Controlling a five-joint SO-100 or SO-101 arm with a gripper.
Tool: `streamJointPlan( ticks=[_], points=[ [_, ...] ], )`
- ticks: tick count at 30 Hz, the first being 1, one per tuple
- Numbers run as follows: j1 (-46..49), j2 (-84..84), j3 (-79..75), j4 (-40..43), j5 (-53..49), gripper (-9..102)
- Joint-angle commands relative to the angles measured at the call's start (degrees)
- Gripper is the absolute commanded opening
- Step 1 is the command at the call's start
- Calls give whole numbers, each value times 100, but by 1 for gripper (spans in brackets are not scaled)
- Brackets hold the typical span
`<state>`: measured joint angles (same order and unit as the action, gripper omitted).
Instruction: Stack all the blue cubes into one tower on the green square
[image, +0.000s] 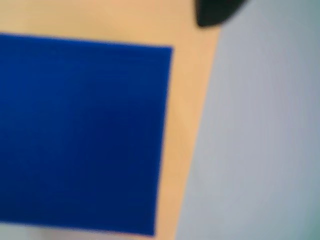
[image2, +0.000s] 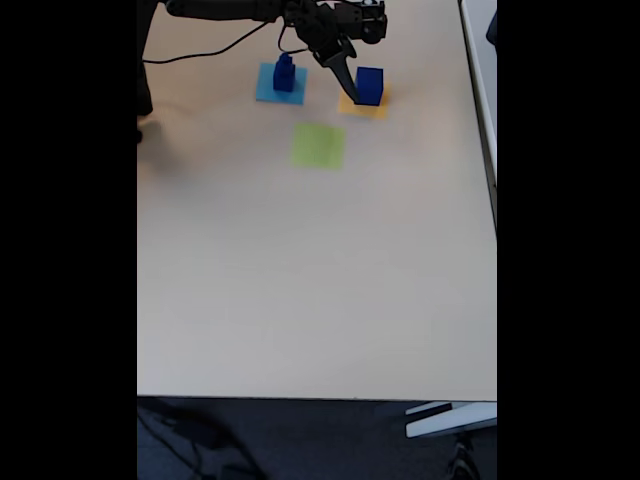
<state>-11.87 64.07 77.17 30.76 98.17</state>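
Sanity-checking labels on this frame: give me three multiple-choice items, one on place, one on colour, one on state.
1. Where does the larger blue cube stand in the fixed view?
A. on the orange-yellow square
B. on the green square
C. on bare table

2. What colour is the patch under the smaller blue pieces?
A. red
B. light blue
C. white

3. What is the state of the green square?
A. holds a tower
B. holds one cube
C. bare

Answers:
1 A: the larger blue cube sits on the orange-yellow square, with the gripper beside it.
2 B: the smaller blue pieces stand on the light-blue square.
3 C: the green square has nothing on it.
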Motion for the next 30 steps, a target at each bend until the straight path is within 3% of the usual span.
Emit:
streamJointPlan(
  ticks=[1, 30],
  points=[
    [-105, -97, -369, -387, 167, 61],
    [-97, -527, -694, -527, 290, 57]
  ],
)
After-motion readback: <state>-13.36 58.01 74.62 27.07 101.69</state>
